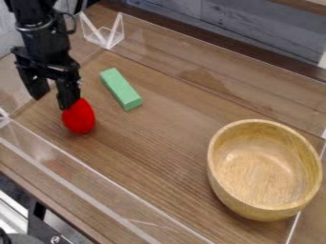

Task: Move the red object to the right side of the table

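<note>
Sitting empty, the wooden bowl (264,169); spread fingers (45,88) hover by the red object (79,116).

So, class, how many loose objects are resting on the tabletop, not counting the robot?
3: the red object at left under the open gripper, the green block beside it, the wooden bowl at right. None appears hidden.
</note>
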Action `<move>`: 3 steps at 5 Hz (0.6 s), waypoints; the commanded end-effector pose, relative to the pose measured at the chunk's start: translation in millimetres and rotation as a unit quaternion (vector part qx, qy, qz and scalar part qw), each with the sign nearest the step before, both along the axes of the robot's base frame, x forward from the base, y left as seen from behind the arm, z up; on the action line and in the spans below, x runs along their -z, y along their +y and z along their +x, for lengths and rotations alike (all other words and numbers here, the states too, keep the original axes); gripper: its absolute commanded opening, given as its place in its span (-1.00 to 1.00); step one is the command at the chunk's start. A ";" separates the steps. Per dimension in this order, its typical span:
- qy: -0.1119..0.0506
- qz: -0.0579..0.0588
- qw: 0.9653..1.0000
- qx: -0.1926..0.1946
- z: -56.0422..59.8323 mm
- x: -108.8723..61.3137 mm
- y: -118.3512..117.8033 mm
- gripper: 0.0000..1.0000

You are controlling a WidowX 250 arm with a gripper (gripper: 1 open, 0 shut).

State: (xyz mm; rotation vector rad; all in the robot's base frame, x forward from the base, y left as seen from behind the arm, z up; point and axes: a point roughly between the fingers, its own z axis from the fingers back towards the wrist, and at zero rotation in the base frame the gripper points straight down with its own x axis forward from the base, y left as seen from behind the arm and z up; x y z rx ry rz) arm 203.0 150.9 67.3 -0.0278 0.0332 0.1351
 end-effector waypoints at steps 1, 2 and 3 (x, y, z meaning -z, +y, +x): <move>-0.011 0.007 1.000 0.000 3.1 11.1 4.5 1.00; -0.012 0.002 1.000 0.000 3.5 22.1 6.8 1.00; -0.014 0.000 0.999 -0.053 12.5 23.7 -1.2 1.00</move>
